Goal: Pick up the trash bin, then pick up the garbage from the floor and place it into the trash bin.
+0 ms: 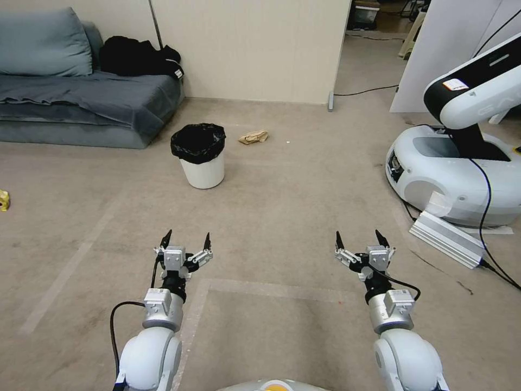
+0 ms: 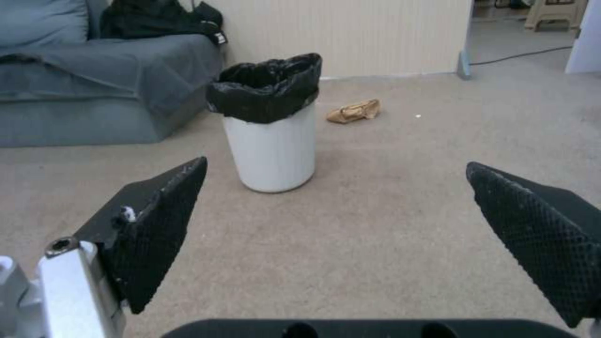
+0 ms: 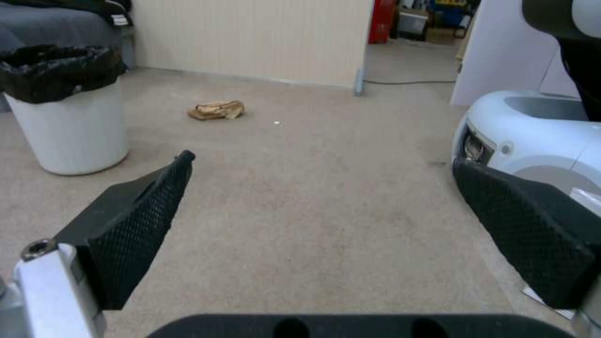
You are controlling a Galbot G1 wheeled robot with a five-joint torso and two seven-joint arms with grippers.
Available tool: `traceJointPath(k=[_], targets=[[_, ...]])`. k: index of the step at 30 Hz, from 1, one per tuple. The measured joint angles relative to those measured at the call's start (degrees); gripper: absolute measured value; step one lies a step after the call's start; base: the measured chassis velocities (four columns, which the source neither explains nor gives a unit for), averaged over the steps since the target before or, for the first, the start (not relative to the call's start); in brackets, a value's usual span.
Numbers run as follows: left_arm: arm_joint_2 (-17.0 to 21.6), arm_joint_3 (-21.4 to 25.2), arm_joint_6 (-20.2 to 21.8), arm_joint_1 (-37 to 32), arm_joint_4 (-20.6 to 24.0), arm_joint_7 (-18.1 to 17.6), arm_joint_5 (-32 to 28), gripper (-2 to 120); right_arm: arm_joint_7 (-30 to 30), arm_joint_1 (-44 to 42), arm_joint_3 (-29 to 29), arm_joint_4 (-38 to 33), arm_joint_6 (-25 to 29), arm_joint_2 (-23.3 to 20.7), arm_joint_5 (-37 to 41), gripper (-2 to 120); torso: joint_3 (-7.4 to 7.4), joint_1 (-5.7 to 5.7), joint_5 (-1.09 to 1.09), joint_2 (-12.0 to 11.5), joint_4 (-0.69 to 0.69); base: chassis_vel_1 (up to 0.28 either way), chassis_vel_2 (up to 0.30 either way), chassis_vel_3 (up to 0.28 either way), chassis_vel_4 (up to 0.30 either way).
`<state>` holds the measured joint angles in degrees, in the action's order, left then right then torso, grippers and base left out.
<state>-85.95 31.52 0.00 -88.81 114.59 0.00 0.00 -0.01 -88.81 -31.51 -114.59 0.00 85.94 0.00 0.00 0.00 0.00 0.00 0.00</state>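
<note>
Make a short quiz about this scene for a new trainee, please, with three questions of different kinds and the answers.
1. True or false: the trash bin lies tipped over on the floor.
2. Which is nearest to the crumpled tan paper? A) the sofa B) the trash bin C) the other robot
3. Fill in: the left gripper and the right gripper are both ____ and hold nothing.

Key
1. False; it stands upright, black bag over its rim.
2. B
3. open
</note>
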Motion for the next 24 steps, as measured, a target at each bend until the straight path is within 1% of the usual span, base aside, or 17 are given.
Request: traceJointPath(k=[12,13,14,15,16,17,18,19,21,22,23,24], targets=[[0.00,0.00,0.03,-0.05,0.01,-0.05,0.01,100,0.00,-0.19,0.07,-0.24,0.00,0.03,-0.10,100,0.00,0.00,0.00,0.00,0.00,0.000,0.000,0.000,0.000],[0.00,-0.03,0.39,-0.34,0.45,-0.21,0.17,100,0.02,-0.58,0.20,-0.69,0.00,0.11,-0.40,100,0.00,0.00,-0.01,0.00,0.01,0.000,0.000,0.000,0.000],[-0.03,-0.09,1.23,-1.05,1.84,-0.69,0.58,100,0.22,-1.79,0.66,-2.05,0.01,0.46,-1.22,100,0.00,0.00,-0.01,0.00,0.00,0.000,0.000,0.000,0.000],[-0.03,-0.09,1.23,-1.05,1.84,-0.69,0.58,100,0.22,-1.79,0.66,-2.05,0.01,0.46,-1.22,100,0.00,0.00,-0.01,0.00,0.00,0.000,0.000,0.000,0.000],[-0.07,-0.13,1.85,-1.54,2.80,-1.04,0.88,100,0.38,-2.86,1.17,-3.17,0.04,0.79,-1.91,100,0.00,0.00,0.01,0.00,0.00,0.000,0.000,0.000,0.000],[-0.20,-0.32,4.05,-3.35,5.94,-2.21,1.98,100,0.92,-5.87,2.33,-6.36,0.17,1.70,-3.94,100,0.00,0.00,0.01,0.00,0.00,0.000,0.000,0.000,0.000],[-0.20,-0.32,4.05,-3.35,5.94,-2.21,1.98,100,0.92,-5.87,2.33,-6.36,0.17,1.70,-3.94,100,0.00,0.00,0.01,0.00,0.00,0.000,0.000,0.000,0.000],[-0.35,-0.49,6.17,-4.99,8.97,-3.35,3.01,100,1.47,-8.82,3.57,-9.54,0.41,2.60,-5.97,100,0.00,0.00,0.00,0.00,0.00,0.000,0.000,0.000,0.000],[-0.52,-0.72,8.97,-7.22,12.98,-4.88,4.37,100,2.25,-12.99,5.26,-13.98,0.66,3.87,-8.78,100,0.00,0.00,-0.01,0.00,0.00,0.000,0.000,0.000,0.000],[-0.52,-0.72,8.97,-7.22,12.98,-4.88,4.37,100,2.25,-12.99,5.26,-13.98,0.66,3.87,-8.78,100,0.00,0.00,-0.01,0.00,0.00,0.000,0.000,0.000,0.000],[-0.59,-0.86,10.29,-8.31,14.89,-5.59,5.00,100,2.34,-14.37,5.65,-15.29,0.84,4.15,-9.23,100,-0.01,0.00,-0.02,0.01,-0.03,0.000,0.000,0.000,0.000],[-0.70,-0.99,11.87,-9.54,17.15,-6.48,5.79,100,2.45,-15.25,5.75,-15.82,0.99,4.25,-9.55,100,-0.01,0.00,-0.03,0.01,0.01,0.000,0.000,0.000,0.000]])
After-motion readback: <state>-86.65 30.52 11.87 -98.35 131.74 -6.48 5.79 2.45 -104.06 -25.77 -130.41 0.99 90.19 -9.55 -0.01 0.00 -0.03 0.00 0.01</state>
